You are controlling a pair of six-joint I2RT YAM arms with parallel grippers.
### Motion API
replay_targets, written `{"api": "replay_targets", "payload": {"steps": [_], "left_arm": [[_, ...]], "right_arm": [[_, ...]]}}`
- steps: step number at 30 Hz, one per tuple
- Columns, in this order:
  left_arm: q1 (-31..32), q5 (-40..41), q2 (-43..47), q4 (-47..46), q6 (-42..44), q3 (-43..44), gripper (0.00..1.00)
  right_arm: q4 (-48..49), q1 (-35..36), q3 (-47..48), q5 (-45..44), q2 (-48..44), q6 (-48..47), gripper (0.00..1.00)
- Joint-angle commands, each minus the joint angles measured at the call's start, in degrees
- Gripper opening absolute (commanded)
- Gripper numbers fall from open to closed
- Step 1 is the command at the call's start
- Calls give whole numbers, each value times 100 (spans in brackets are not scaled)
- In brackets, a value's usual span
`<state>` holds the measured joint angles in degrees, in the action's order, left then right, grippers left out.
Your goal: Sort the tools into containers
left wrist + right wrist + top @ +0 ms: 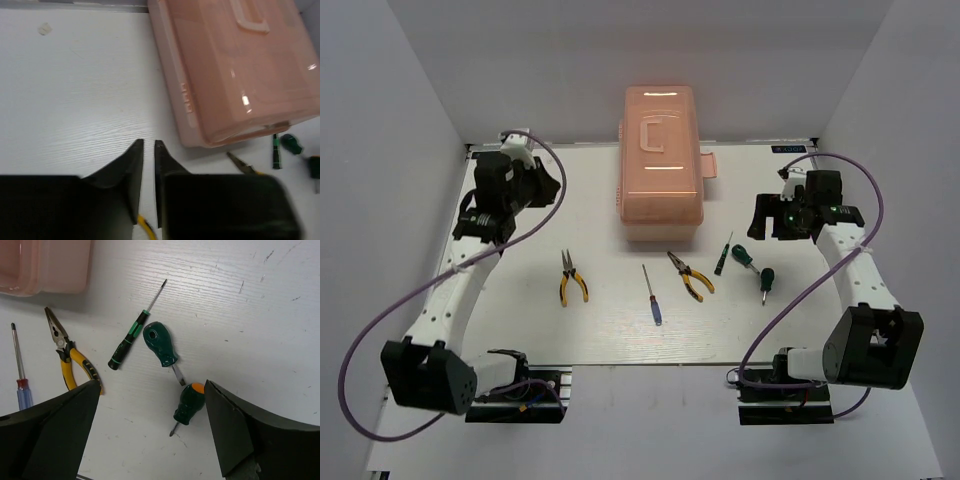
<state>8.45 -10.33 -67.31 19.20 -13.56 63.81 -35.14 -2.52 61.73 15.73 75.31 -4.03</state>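
The peach-pink toolbox (660,160) stands closed at the table's back middle, lid handle on top. In front of it lie yellow-handled pliers (572,278), a blue-handled screwdriver (651,295), second pliers (691,274), a slim green-and-black screwdriver (723,253) and two stubby green screwdrivers (744,257) (766,282). My left gripper (548,185) hovers left of the toolbox (235,70), its jaws (148,145) nearly together and empty. My right gripper (765,215) hangs wide open (151,385) above the orange-capped stubby screwdriver (189,404), holding nothing.
White walls enclose the table on three sides. The right wrist view also shows the other stubby screwdriver (161,346), the slim one (131,337), the pliers (70,352) and the blue screwdriver (20,375). A yellow pliers handle (145,227) shows under my left fingers.
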Motion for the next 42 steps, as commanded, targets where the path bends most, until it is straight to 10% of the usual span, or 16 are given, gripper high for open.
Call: {"api": "replay_targets", "payload": {"steps": [1, 3, 6, 8, 10, 12, 15, 23, 33, 35, 36, 39, 41, 42], "left_arm": [[43, -611, -475, 214, 258, 789, 14], [43, -829, -904, 285, 319, 1236, 0], [95, -1129, -1284, 286, 319, 1825, 0], [157, -1400, -1740, 338, 319, 2369, 0], [288, -1646, -2318, 470, 319, 2993, 21], [394, -1779, -2733, 610, 319, 3399, 42], [666, -1859, -3574, 943, 266, 4295, 69], [1237, -612, -5159, 1683, 319, 6493, 71], [1318, 725, -4003, 481, -93, 4635, 68], [1265, 944, -3370, 50, -339, 3782, 54], [1212, 1154, -3185, -64, -340, 3292, 27], [1160, 947, -2867, -241, -454, 2744, 11], [1159, 718, -2867, -241, -559, 2619, 19], [1159, 568, -2867, -241, -560, 2471, 47]], "right_arm": [[-63, -20, 260, 105, 72, -299, 90], [-55, -38, 208, 597, 89, -841, 76], [-204, -38, 269, 1090, 281, -1460, 0], [-196, -20, 496, 1283, 466, -1407, 0], [-30, -11, 785, 1424, 747, -1233, 1], [24, 6, 971, 1782, 932, -1135, 47], [42, 15, 1418, 2257, 1451, -811, 72], [604, 24, 2105, 2444, 2531, -73, 63], [2650, 163, 2580, 3164, 2076, 707, 19], [2582, 235, 3238, 3165, 2251, 816, 0], [2625, 505, 3396, 3139, 2512, 1147, 0], [3091, 779, 4134, 2875, 3013, 1666, 0], [3110, 1122, 4695, 2743, 3278, 2010, 0], [2996, 1210, 5273, 2551, 3793, 2064, 10]]}}
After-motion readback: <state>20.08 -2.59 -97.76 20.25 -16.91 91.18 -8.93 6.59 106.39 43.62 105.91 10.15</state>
